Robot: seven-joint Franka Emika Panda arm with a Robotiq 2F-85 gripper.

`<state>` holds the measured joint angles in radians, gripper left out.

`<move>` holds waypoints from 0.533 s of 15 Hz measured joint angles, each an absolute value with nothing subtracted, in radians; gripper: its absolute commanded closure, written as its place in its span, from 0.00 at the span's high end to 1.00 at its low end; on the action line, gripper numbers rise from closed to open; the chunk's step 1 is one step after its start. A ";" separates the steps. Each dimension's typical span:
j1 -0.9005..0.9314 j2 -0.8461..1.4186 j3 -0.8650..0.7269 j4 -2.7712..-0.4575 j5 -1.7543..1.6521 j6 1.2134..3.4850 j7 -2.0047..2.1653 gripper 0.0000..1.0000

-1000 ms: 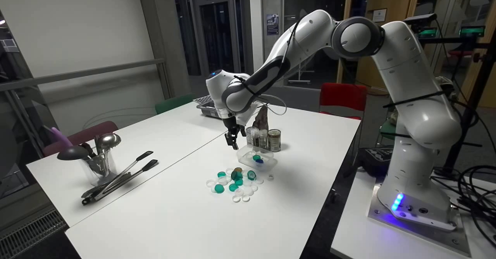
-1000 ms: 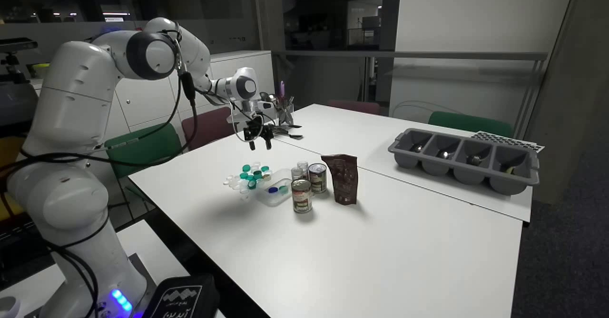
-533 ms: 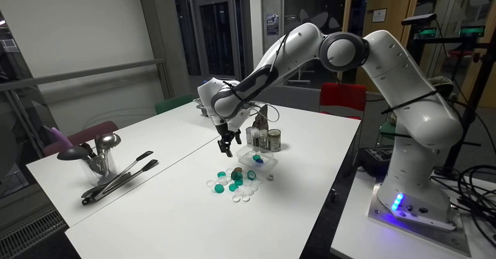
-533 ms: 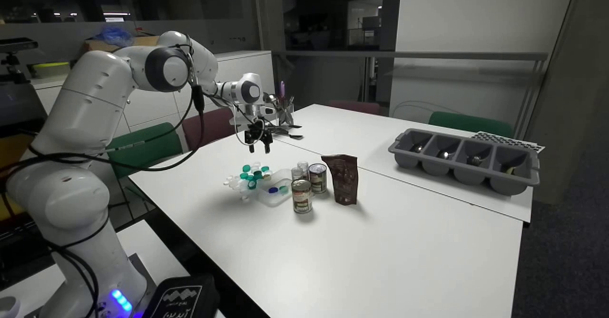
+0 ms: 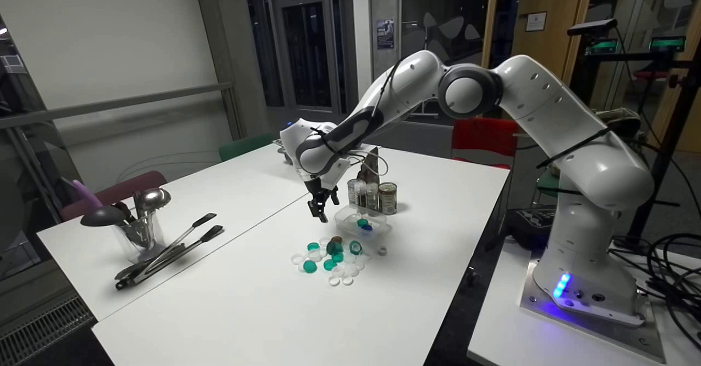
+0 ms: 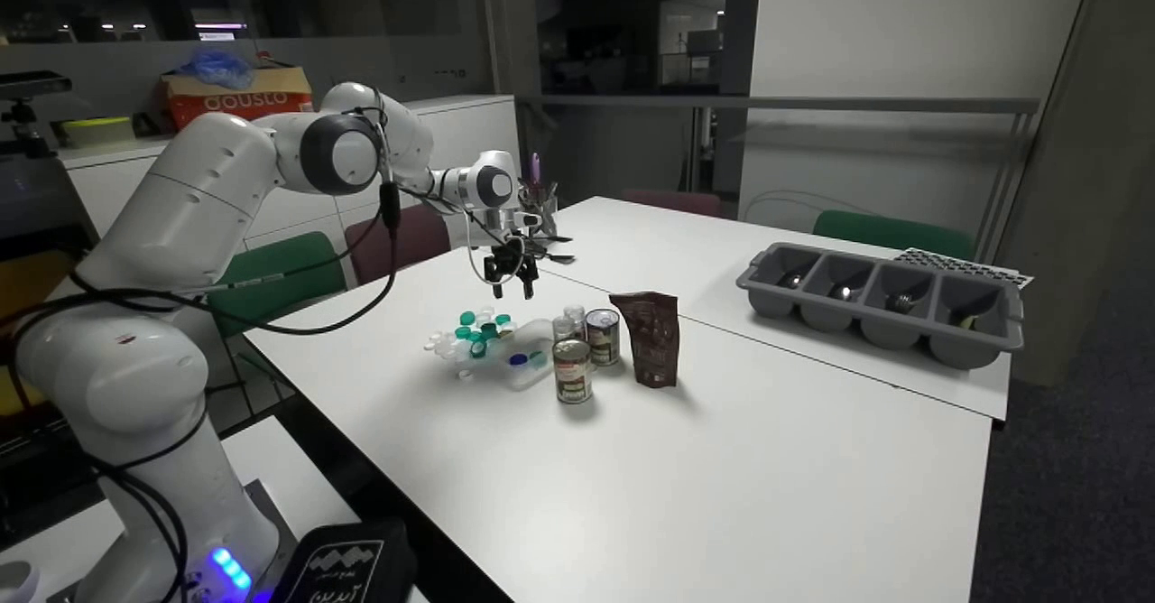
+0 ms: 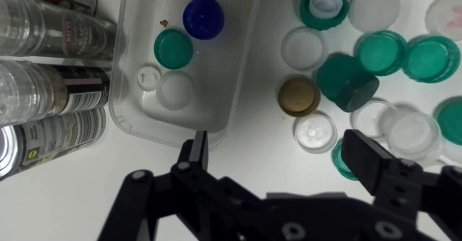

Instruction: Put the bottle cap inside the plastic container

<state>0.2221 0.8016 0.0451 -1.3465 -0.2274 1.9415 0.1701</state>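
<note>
The clear plastic container [image 7: 216, 71] lies on the white table; it also shows in both exterior views [image 5: 345, 221] [image 6: 531, 381]. It holds a blue cap [image 7: 203, 17], a green cap [image 7: 173, 48], a small white cap [image 7: 148, 78] and a clear cap [image 7: 175, 90]. Loose caps lie beside it, among them a brown cap [image 7: 299, 96], a clear-white cap [image 7: 315, 133] and a green cap [image 7: 342, 160] partly hidden by a finger. My gripper [image 7: 275, 140] is open and empty above the table; both exterior views show it [image 5: 329, 208] [image 6: 513, 292] raised near the container and caps.
Cans [image 6: 573, 373] [image 5: 388, 198], clear spice jars [image 7: 54, 89] and a brown pouch [image 6: 651, 341] stand close beside the container. A grey divided tray [image 6: 880, 321] is farther off. Tongs [image 5: 175, 251] and a utensil holder [image 5: 141, 237] stand on another side.
The arm has reached out and lowered. My gripper has come down, then shifted slightly toward the container's side. It stays open; the caps and container look unmoved.
</note>
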 measured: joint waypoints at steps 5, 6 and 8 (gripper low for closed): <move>0.224 0.853 0.030 -1.307 -0.233 1.944 0.135 1.00; 0.228 0.856 0.030 -1.304 -0.239 1.944 0.128 1.00; 0.243 0.857 0.029 -1.299 -0.259 1.944 0.120 1.00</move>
